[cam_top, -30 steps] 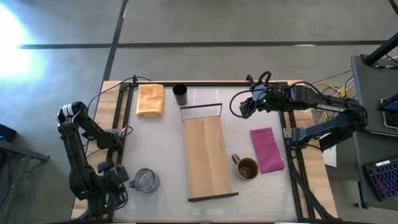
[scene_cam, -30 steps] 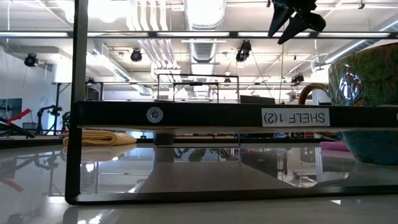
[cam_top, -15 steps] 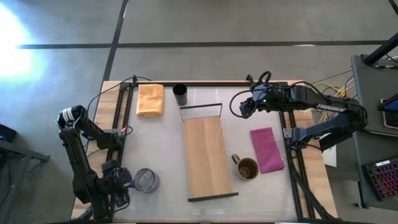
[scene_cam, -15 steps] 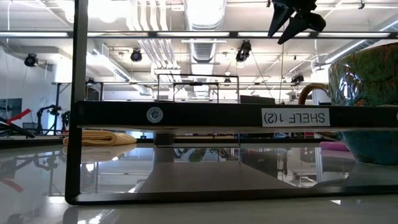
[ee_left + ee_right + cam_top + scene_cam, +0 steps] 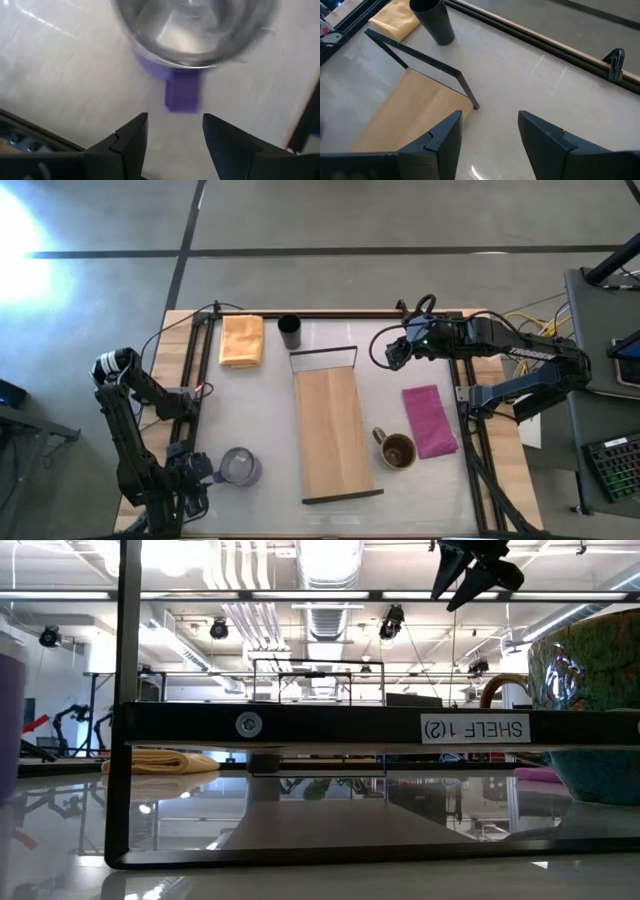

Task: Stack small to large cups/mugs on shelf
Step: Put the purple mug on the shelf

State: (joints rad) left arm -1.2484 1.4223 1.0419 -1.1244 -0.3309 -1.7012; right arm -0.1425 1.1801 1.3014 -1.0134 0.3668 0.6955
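Note:
The silvery-grey mug stands near the table's near-left corner, its purple handle pointing at my left gripper. That gripper is open, its fingertips just short of the handle's end. The purple side of the mug also shows at the low view's left edge. The brown mug stands right of the light-wood shelf, which lies flat mid-table. The black cup stands upright at the far edge. My right gripper hovers open, high above the shelf's far-right corner. My left gripper points steeply down from above the purple handle, the handle's free end centred just beyond its fingertips. I cannot tell whether a finger touches it. The mug stands upright on the table.
An orange cloth lies folded at the far left beside the black cup. A magenta cloth lies right of the shelf, next to the brown mug. Dark frame rails run along the table's left and right sides.
My left gripper has moved a little toward the table's right, closing on the silvery-grey mug. The mug has slid slightly to the right, and its purple side has come into the low view at the left edge.

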